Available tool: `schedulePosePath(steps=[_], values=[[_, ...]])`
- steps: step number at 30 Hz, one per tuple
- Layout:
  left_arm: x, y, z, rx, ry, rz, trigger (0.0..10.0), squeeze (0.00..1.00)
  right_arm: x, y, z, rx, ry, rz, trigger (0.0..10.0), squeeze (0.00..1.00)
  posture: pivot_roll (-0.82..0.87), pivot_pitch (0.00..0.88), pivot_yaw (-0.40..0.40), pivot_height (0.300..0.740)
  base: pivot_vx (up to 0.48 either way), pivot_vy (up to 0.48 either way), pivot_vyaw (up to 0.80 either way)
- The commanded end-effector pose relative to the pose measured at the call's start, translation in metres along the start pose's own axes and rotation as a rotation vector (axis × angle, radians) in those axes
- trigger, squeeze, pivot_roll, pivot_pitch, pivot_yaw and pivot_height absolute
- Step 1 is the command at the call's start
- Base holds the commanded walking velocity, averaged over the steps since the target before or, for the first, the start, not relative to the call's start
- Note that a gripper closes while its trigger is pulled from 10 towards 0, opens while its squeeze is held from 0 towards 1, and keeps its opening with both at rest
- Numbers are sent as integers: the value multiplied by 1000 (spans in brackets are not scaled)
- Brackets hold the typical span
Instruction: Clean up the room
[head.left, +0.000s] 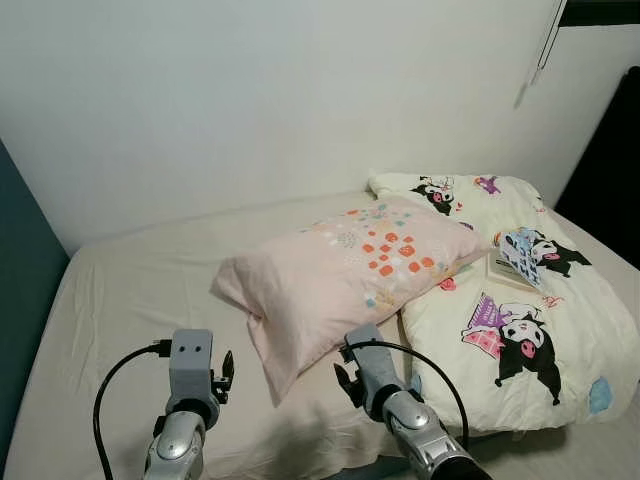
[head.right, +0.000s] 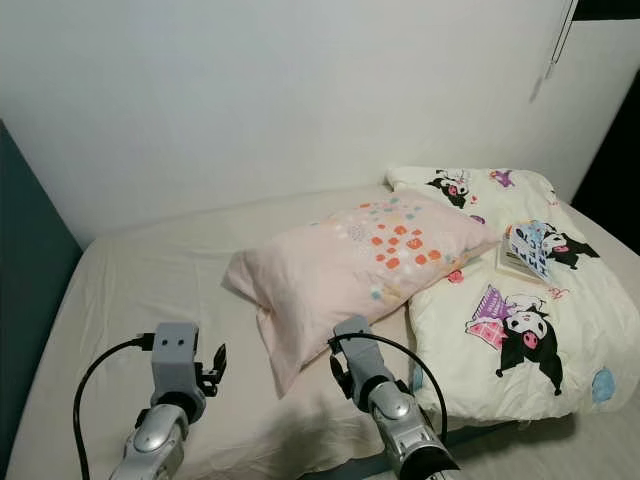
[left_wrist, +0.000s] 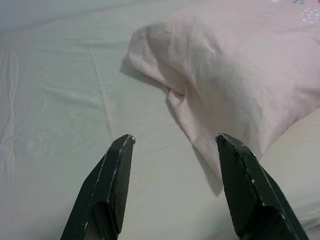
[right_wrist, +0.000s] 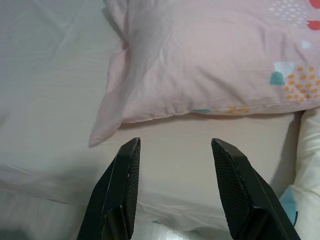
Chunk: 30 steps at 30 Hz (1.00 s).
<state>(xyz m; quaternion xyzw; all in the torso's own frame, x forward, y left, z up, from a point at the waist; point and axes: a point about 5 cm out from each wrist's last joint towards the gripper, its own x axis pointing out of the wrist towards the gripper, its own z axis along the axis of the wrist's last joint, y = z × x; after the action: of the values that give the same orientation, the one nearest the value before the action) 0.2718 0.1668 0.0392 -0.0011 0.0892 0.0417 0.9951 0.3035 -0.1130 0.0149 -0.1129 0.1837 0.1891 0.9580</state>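
Starting at the far left, a dark teal panel (head.left: 22, 290) is seen beside the bed (head.left: 130, 290), which is covered w/ a smooth beige sheet, lightly creased. The left gripper (left_wrist: 175, 142) is held well above bare sheet near the bed's front edge, its flat black tapered fingers (left_wrist: 112, 190) spread wide w/ nothing between them; a black cable is looped from its grey wrist housing. Just ahead & to the right of it lies the pillow (head.left: 350, 265), a soft pale-pink rectangle w/ orange, red and teal printed shapes, its fabric wrinkled and its near corner drooping to a limp point on the sheet. The right gripper (right_wrist: 175, 145) is positioned just short of the pillow's long lower edge, not touching it, fingers also wide apart & empty. Right of the pillow a puffy cream duvet (head.left: 520, 340) w/ black-and-pink cartoon figures is spread, the pillow's right end resting partly on it. A small book (head.left: 520, 258) w/ a patterned cover is lying on the duvet's upper part. A plain white wall (head.left: 250, 100) is seen behind.
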Motion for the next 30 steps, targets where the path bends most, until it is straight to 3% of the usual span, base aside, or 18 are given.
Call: schedulePosePath(steps=[1, 16, 19, 30], values=[[-1, 3, -7, 20, 37, 7, 10000, 0, -1, 3, -4, 12, 15, 15, 10000, 0, 29, 69, -19, 740, 0, 0, 0], [-1, 3, -7, 38, 41, 6, 10000, 0, 0, 4, -4, 11, 22, 13, 10000, 0, 29, 69, -18, 740, 0, 0, 0], [-1, 3, -7, 37, 40, 5, 10000, 0, 0, 4, -3, -24, 24, 24, 10000, 0, 32, 69, -21, 740, 0, 0, 0], [-1, 2, -7, 36, 35, -1, 10000, 0, 1, 8, 0, -70, 6, 57, 10000, 0, 29, 64, -20, 740, 0, 0, 703]])
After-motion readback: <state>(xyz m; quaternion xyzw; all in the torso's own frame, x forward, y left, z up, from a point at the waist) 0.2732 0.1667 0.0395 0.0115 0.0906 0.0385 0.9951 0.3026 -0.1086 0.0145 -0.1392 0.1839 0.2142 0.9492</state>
